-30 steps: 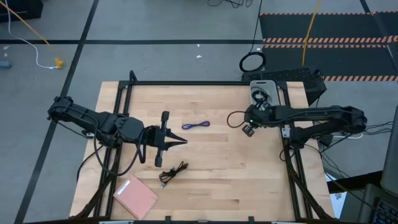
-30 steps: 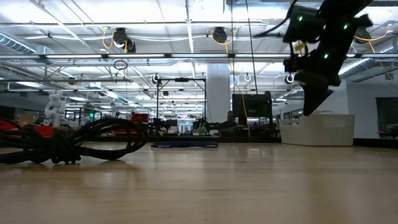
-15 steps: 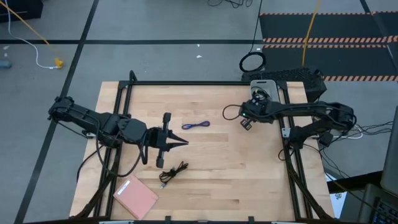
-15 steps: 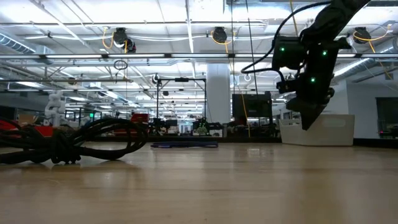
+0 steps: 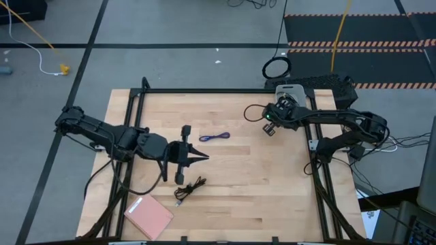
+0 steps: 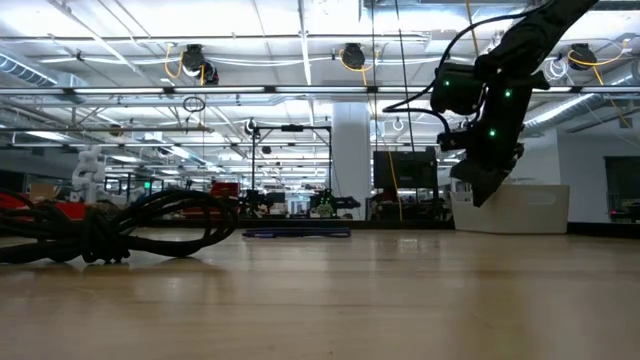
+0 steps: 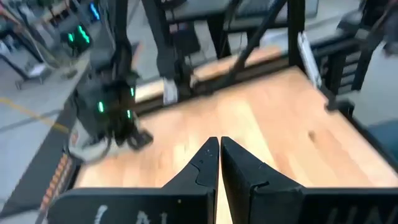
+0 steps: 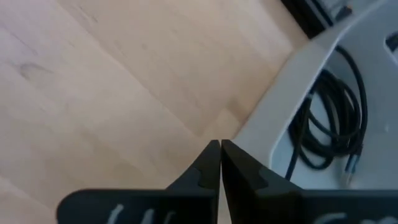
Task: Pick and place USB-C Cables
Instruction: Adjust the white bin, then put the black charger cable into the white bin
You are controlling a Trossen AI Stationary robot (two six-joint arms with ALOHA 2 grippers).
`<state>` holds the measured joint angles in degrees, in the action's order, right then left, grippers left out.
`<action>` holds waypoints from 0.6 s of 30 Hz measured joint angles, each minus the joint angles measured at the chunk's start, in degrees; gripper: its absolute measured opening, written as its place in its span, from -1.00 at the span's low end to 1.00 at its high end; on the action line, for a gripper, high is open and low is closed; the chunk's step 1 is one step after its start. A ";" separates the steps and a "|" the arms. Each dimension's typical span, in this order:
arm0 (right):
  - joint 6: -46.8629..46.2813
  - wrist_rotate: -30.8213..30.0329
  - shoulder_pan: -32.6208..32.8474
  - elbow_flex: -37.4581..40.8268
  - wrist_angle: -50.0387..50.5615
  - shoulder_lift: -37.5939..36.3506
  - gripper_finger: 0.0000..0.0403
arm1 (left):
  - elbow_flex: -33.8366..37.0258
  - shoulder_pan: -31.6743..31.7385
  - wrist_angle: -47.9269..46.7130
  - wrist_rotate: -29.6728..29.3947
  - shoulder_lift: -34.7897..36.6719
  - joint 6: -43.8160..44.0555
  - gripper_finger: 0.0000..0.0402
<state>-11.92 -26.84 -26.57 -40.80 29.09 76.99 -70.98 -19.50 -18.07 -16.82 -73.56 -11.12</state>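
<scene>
A small blue-purple cable [image 5: 214, 137] lies flat on the table's middle. A bundled black cable [image 5: 189, 189] lies nearer the near edge and shows large in the low view [image 6: 110, 225]. Another black cable [image 8: 329, 127] lies coiled inside a white bin [image 8: 292, 99] at the far right corner [image 5: 294, 90]. My left gripper [image 5: 204, 158] is shut and empty, hovering between the blue-purple cable and the bundled one. My right gripper [image 5: 271, 124] is shut and empty, pointing down above the table just beside the bin's rim [image 8: 219, 147].
A pink flat pad [image 5: 148, 214] lies at the near left corner. A black frame [image 5: 204, 90] runs along the table's edges. A large black ring of thick cable [image 5: 276, 68] lies on the floor beyond the far edge. Bare wood spans the table's middle and right.
My right gripper has moved toward the far edge and a little leftward, closing on the white bin, and has come lower in the low view. My left arm has crept slightly toward the right and near side. Both stayed shut. No cable has moved.
</scene>
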 joint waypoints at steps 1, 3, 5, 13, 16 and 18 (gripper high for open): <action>0.62 0.70 0.26 0.00 -0.38 -0.52 -0.97 | 0.02 0.04 -0.82 -0.06 -0.02 0.56 -0.89; 1.57 3.63 0.57 -0.02 -1.23 -1.77 -0.97 | 0.02 0.40 -1.91 -0.23 0.01 1.51 -0.89; 2.41 7.14 0.88 -0.06 -1.53 -3.24 -0.97 | 0.00 0.84 -3.80 -0.30 0.05 2.89 -0.89; 6.77 16.76 4.09 -0.07 0.58 -9.10 -0.97 | 0.00 1.59 -11.73 -2.51 0.22 9.91 -0.89; 9.20 18.55 6.18 -0.07 0.93 -11.05 -0.97 | 0.00 1.53 -15.19 -2.53 0.24 15.00 -0.89; 11.42 19.60 7.49 -0.07 0.88 -12.12 -0.97 | 0.00 1.53 -17.21 -2.50 0.24 18.92 -0.89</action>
<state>-0.51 -7.24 -19.09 -40.86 29.97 64.87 -70.98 -17.98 -35.28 -19.32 -73.32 7.80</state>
